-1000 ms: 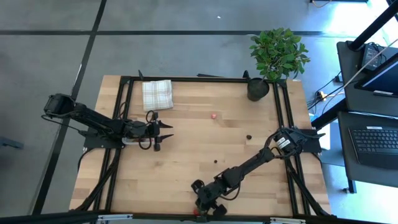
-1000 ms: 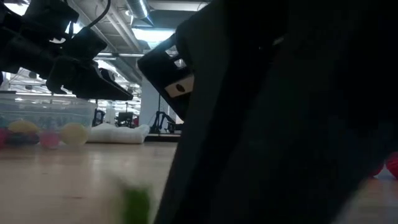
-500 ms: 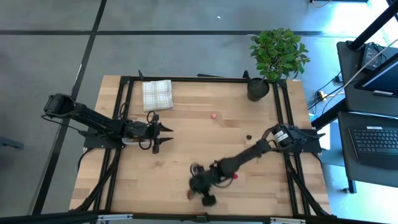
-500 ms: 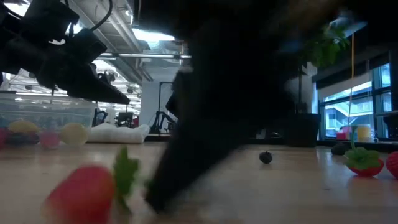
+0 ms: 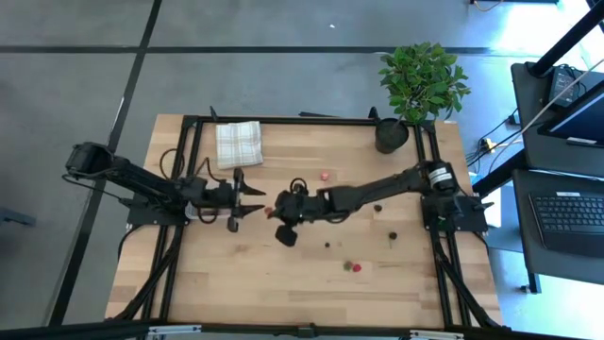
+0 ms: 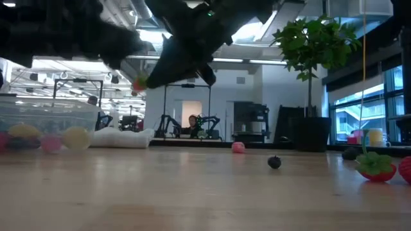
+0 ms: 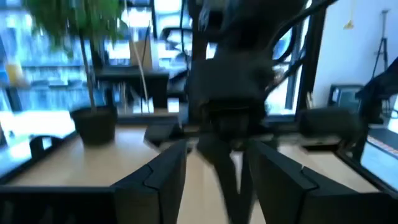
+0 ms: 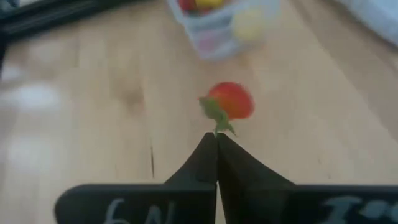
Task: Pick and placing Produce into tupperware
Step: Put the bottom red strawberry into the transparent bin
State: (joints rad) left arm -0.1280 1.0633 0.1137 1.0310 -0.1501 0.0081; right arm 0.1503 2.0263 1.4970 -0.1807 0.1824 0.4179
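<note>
My right gripper (image 5: 280, 215) reaches across the table's middle and is shut on a red strawberry piece (image 8: 233, 101), which also shows in the high view (image 5: 269, 211) and low view (image 6: 138, 83). The clear tupperware (image 8: 221, 22) stands just ahead of it on the table's left part, with yellow and pink pieces inside (image 6: 45, 122). My left gripper (image 5: 251, 199) hovers open beside the tupperware, facing the right gripper. Another strawberry (image 5: 356, 267), a pink piece (image 5: 324, 175) and small dark cherries (image 5: 377, 208) lie on the wood. My right gripper pinches the strawberry by its green leafy top (image 8: 217, 119), right at the fingertips (image 8: 208, 149). The red body sticks out beyond the tips, lifted clear of the table. The fingers slant down from the table's right side.
A folded checked cloth (image 5: 238, 144) lies at the far left corner, and a potted plant (image 5: 392, 134) stands at the far right corner. More cherries (image 5: 327, 246) dot the middle. Bare wood spreads along the near edge (image 5: 283, 293).
My right gripper has carried the strawberry from the table's near edge, up off the wood, and swung toward the far left, ending close to the tupperware and the left gripper. The strawberry now hangs clear of the table.
</note>
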